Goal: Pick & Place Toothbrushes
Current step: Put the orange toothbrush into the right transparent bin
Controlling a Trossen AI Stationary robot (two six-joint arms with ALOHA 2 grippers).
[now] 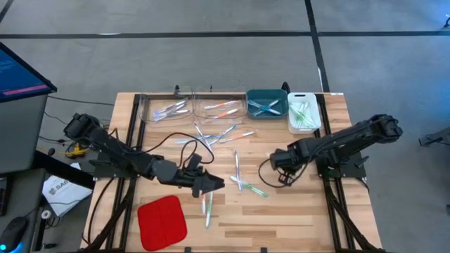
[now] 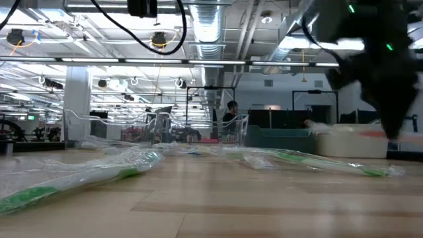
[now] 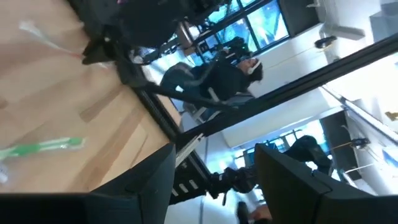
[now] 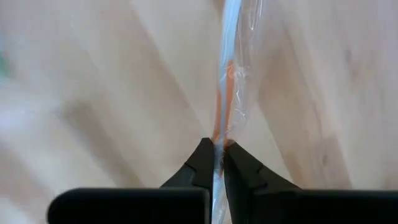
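I have the right gripper (image 4: 217, 155) clenched on a thin translucent toothbrush with an orange streak, wrapped in clear film (image 4: 227, 81); it runs straight out ahead of the tips over the pale wooden surface (image 4: 93, 93); in the high view that gripper (image 1: 275, 163) sits near mid-surface, with other loose wrapped toothbrushes (image 1: 242, 181) just beside it. The pinch looks narrow and well in from either end; my worry is that the long free length will swing or pivot between the tips on the lift; the slick film could also slide, so the stick slips out partway to the bins. If only the wrapper is caught and not the handle inside, I cannot tell from here; that would let it drop. Beyond the gripper stand the teal plastic bin (image 1: 266, 102) and the white rectangular bin (image 1: 303, 111), each already holding sticks; a swinging end could catch a rim. My left gripper (image 1: 211, 184) hangs released beside the flat red square pad (image 1: 162, 221); it lies close to the scattered sticks, so crossing paths risks a knock.
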